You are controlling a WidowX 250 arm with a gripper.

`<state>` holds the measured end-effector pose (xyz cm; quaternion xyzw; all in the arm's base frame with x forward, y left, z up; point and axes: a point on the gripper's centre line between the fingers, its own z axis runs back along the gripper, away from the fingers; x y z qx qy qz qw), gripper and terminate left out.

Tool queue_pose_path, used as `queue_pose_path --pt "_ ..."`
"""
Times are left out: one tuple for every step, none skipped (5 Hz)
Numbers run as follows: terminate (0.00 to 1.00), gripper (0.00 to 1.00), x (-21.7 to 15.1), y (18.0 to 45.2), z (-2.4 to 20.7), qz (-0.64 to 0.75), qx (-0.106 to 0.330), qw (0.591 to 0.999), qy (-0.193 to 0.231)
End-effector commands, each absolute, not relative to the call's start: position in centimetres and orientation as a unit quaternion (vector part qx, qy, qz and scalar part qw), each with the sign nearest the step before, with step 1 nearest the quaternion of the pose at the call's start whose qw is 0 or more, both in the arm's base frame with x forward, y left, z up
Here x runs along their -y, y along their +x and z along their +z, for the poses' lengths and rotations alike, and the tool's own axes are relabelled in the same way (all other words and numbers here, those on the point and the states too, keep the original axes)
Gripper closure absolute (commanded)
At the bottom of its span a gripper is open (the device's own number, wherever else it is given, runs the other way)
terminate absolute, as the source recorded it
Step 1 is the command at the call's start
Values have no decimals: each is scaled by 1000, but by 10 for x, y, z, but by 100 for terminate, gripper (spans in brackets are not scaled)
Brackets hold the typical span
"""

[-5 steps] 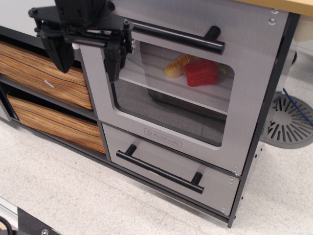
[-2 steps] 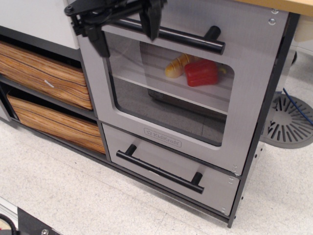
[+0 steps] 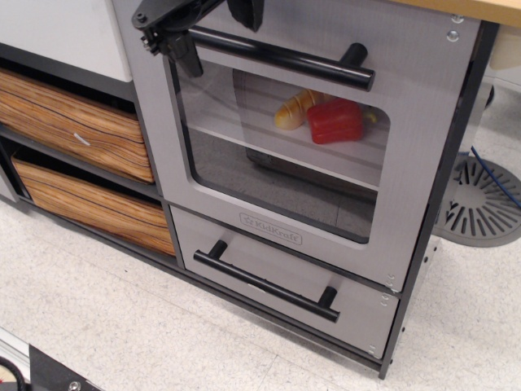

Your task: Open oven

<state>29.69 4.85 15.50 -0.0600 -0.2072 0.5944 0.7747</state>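
Note:
The grey oven (image 3: 423, 163) has its brushed-silver door closed. Its long black bar handle (image 3: 309, 63) runs across the top of the door, above the clear window (image 3: 277, 171) and the logo (image 3: 270, 229). A yellow toy (image 3: 295, 108) and a red toy (image 3: 334, 120) lie on the shelf inside. My black gripper (image 3: 216, 32) is at the top edge of the view, at the handle's left end. It is open, with one finger (image 3: 184, 55) below and left of the bar and the other (image 3: 247, 11) above it.
A smaller grey drawer (image 3: 244, 257) with a short black handle (image 3: 269, 285) sits under the oven. Two wood-grain drawers (image 3: 73, 114) (image 3: 89, 204) are to the left. A grey round slotted base (image 3: 480, 204) stands on the floor at right. A wooden countertop (image 3: 488, 10) is above.
My gripper has moved up and to the right, from beside the window's left edge to the handle's left end. The oven door has not moved.

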Motion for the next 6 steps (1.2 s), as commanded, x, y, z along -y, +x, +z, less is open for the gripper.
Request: queue_pose_path --pt "0 0 -66 316 166 621 237 744 -65" --pt "0 0 -70 314 158 615 242 749 -55" --pt "0 0 -73 313 149 609 245 753 -43" --pt "0 0 -73 310 137 602 244 759 -33" --pt "0 0 -72 304 134 595 240 767 -33" --pt "0 0 -69 295 138 583 233 777 -45"
